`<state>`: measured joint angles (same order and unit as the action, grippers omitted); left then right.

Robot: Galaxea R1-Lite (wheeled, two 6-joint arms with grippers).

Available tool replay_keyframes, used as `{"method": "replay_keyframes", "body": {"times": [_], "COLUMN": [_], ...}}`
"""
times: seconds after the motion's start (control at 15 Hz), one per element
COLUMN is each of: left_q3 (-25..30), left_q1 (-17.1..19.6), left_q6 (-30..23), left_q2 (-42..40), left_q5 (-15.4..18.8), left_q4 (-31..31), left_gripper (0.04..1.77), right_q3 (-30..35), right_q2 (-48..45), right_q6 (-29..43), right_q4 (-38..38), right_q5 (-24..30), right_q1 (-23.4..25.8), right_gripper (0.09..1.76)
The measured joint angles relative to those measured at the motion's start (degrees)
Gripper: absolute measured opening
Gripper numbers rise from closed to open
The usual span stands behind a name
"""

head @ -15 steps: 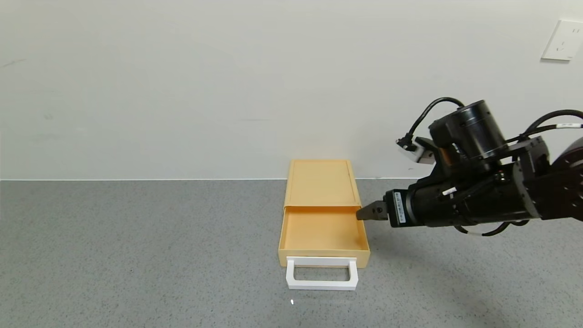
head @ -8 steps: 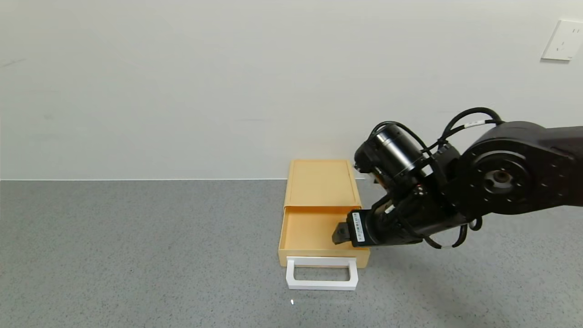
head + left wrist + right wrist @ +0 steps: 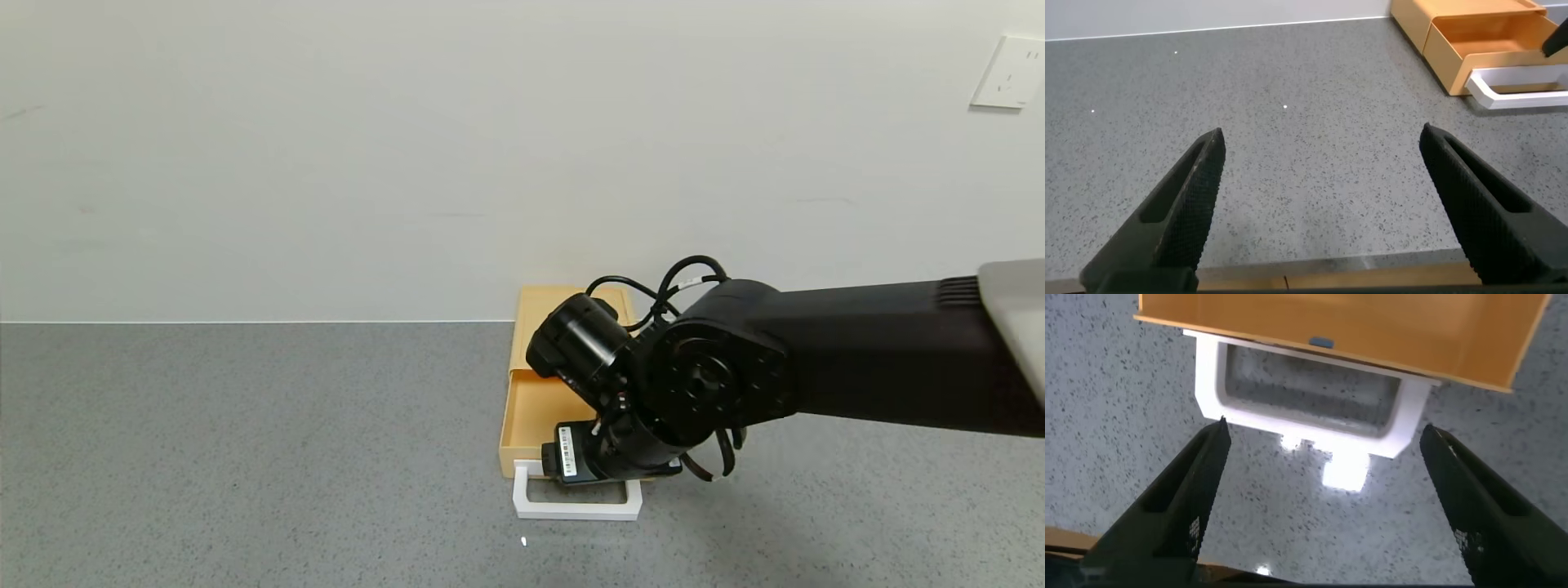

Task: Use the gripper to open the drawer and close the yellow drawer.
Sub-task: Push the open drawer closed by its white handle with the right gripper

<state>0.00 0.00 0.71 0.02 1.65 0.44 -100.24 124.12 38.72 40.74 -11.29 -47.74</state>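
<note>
The tan-yellow drawer (image 3: 529,400) stands against the back wall with its tray pulled out toward me. Its white loop handle (image 3: 575,511) lies at the front. My right gripper (image 3: 565,467) points down over the tray's front edge and the handle, and the arm hides most of the drawer. In the right wrist view the right gripper (image 3: 1324,431) is open and empty, with the handle (image 3: 1404,416) and the drawer front (image 3: 1331,318) just beyond the fingertips. My left gripper (image 3: 1323,143) is open and empty, high over the table's near edge, far from the drawer (image 3: 1478,41).
Grey speckled tabletop (image 3: 245,457) runs to a white wall. A white wall socket (image 3: 1008,73) is at the upper right. A small white speck (image 3: 523,541) lies in front of the handle.
My right arm has swung left from beside the drawer to over it and turned the gripper downward above the handle. The drawer has not moved.
</note>
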Motion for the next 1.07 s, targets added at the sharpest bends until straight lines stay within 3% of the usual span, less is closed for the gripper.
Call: {"method": "replay_keyframes", "body": {"times": [0.27, 1.07], "left_q3": [0.0, 0.0], "left_q1": [0.0, 0.0], "left_q6": [0.0, -0.02], "left_q2": [0.0, 0.0], "left_q5": [0.0, 0.02], "left_q4": [0.0, 0.0], "left_gripper": [1.72, 1.72], "right_q3": [-3.5, -10.34], "right_q2": [4.02, 10.24], "right_q6": [1.22, 0.8], "right_q4": [0.11, 0.71], "right_q5": [-0.06, -7.4], "right_q1": [-0.38, 0.09], "right_gripper": [1.71, 1.71]}}
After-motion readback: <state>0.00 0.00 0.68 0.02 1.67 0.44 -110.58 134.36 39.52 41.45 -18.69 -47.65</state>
